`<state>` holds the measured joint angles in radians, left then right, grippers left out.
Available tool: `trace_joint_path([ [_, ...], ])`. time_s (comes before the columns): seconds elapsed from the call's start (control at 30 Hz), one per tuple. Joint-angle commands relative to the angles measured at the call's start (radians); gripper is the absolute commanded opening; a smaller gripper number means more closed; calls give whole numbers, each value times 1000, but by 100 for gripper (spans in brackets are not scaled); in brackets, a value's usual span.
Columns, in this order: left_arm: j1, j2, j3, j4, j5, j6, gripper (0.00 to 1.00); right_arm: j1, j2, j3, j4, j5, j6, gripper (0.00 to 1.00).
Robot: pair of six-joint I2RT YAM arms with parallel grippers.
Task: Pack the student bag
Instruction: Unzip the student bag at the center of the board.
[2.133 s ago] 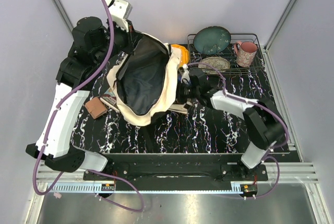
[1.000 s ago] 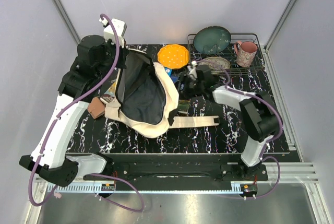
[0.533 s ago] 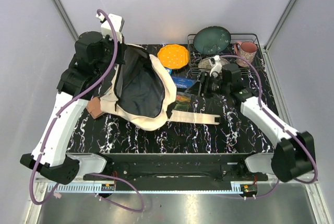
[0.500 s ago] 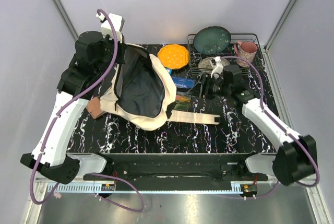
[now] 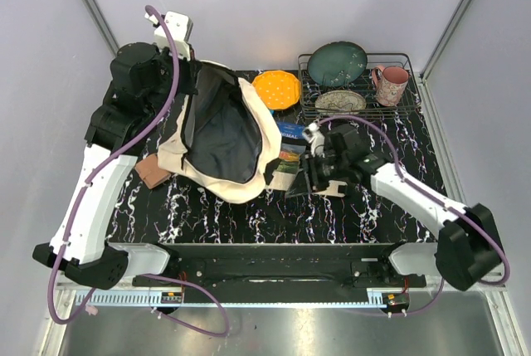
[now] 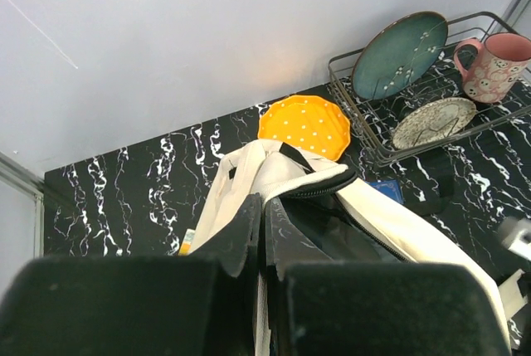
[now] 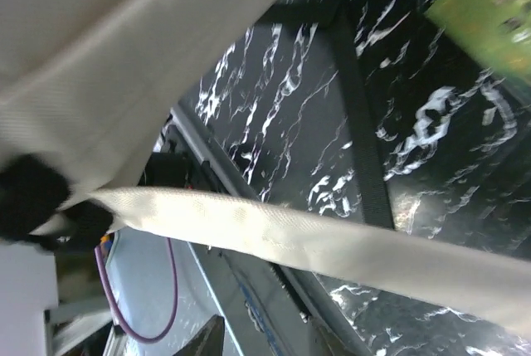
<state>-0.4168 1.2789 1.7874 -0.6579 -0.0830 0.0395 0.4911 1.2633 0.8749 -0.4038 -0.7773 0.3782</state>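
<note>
The student bag (image 5: 217,134), cream fabric with a dark lining, lies open at the left of the table. My left gripper (image 5: 184,74) is shut on its far rim (image 6: 264,211), and its fingers pinch the fabric and hold the opening up. My right gripper (image 5: 306,177) hovers low at the bag's right side, over the cream strap (image 5: 333,189). In the right wrist view that strap (image 7: 315,240) crosses just beyond my right gripper (image 7: 265,341), whose jaws stand apart with nothing clamped. A blue book (image 5: 290,130) and a green book (image 5: 285,158) lie beside the bag.
An orange plate (image 5: 276,89) lies behind the bag. A wire dish rack (image 5: 398,61) at the back right holds a teal plate (image 5: 337,63), a patterned plate (image 5: 340,100) and a pink mug (image 5: 390,84). A brown book (image 5: 152,171) pokes out under the bag's left edge.
My right arm has swung from the books by the rack toward the near side, over the strap, and its jaws have widened. The left gripper keeps its hold and has shifted slightly.
</note>
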Motion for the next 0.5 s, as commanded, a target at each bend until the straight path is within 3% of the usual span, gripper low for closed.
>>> trace_joint_path([
  [0.0, 7, -19, 90, 146, 58, -24, 0, 92, 85, -20, 286, 24, 117, 48],
  [0.1, 6, -36, 87, 144, 110, -29, 0, 92, 164, 12, 432, 93, 179, 48],
  [0.17, 6, -47, 86, 144, 135, -30, 0, 90, 215, 120, 439, 108, 177, 47],
  [0.3, 7, -64, 87, 147, 198, -33, 0, 93, 393, 341, 532, -43, 224, 46],
  [0.47, 6, -70, 92, 152, 210, -21, 0, 107, 487, 482, 626, -112, 286, 47],
])
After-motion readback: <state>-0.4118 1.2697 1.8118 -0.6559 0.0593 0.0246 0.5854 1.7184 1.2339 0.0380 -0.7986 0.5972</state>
